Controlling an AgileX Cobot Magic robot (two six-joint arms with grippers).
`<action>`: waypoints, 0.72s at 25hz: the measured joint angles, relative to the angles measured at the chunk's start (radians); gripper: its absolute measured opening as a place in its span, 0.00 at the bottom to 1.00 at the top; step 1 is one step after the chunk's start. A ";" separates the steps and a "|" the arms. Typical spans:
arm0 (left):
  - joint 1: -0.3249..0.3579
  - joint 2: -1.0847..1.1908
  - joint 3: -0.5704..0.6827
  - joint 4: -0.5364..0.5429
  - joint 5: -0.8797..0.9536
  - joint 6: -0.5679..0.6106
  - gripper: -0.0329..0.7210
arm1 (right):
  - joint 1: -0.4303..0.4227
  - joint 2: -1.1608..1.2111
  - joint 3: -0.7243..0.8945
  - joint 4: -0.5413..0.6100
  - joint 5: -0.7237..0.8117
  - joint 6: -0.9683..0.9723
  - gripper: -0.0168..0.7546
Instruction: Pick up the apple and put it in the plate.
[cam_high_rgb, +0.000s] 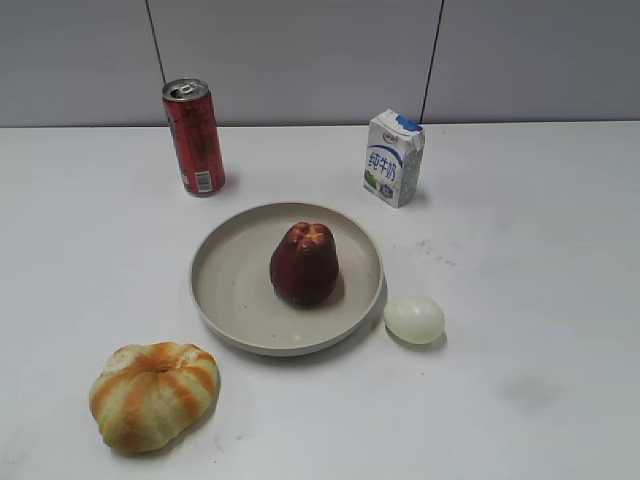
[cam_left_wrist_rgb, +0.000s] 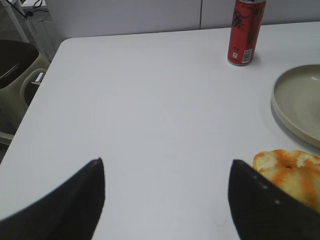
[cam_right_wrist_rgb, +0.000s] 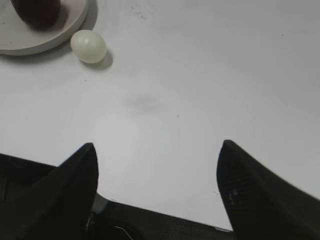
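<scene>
Nearest the exterior camera sits the bun (cam_high_rgb: 154, 394), orange-striped and pumpkin-shaped, at the near left of the table (cam_high_rgb: 540, 220). Just beyond it lies the plate (cam_high_rgb: 225, 280), round, shallow and beige with a raised rim. On the plate stands the apple (cam_high_rgb: 304, 264), upright and a little right of centre. It is dark red, lumpy and tapered, with a yellow-orange patch at its top. A pale egg (cam_high_rgb: 414, 320) lies just beside the plate's near right rim; whether the two touch, I cannot tell.

My left gripper (cam_left_wrist_rgb: 167, 172) hangs over bare table with its jaws wide apart and nothing between them. Its right finger (cam_left_wrist_rgb: 260, 205) is close by the bun in the left wrist view. The plate's rim shows at the right edge of that view, and the can (cam_left_wrist_rgb: 245, 31) at the far side.

My right gripper (cam_right_wrist_rgb: 157, 157) is also spread, holding nothing, over the table's near edge. The egg and the plate with the apple's dark base lie far left of it. Neither gripper shows in the exterior view.

The table is white, with faint smudges right of the plate. A red can stands at the back left of centre and a small milk carton (cam_high_rgb: 394, 157) at the back right of centre, both just beyond the plate. Behind is a grey panelled wall (cam_high_rgb: 300, 50).
</scene>
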 joint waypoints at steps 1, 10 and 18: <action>0.000 0.000 0.000 0.000 0.000 0.000 0.82 | 0.000 -0.009 0.000 0.000 0.001 0.000 0.78; 0.000 0.000 0.000 0.000 0.000 0.000 0.82 | 0.000 -0.013 0.000 -0.002 0.001 0.000 0.78; 0.000 0.000 0.000 0.000 0.000 0.000 0.82 | -0.056 -0.127 0.001 -0.002 0.003 -0.001 0.78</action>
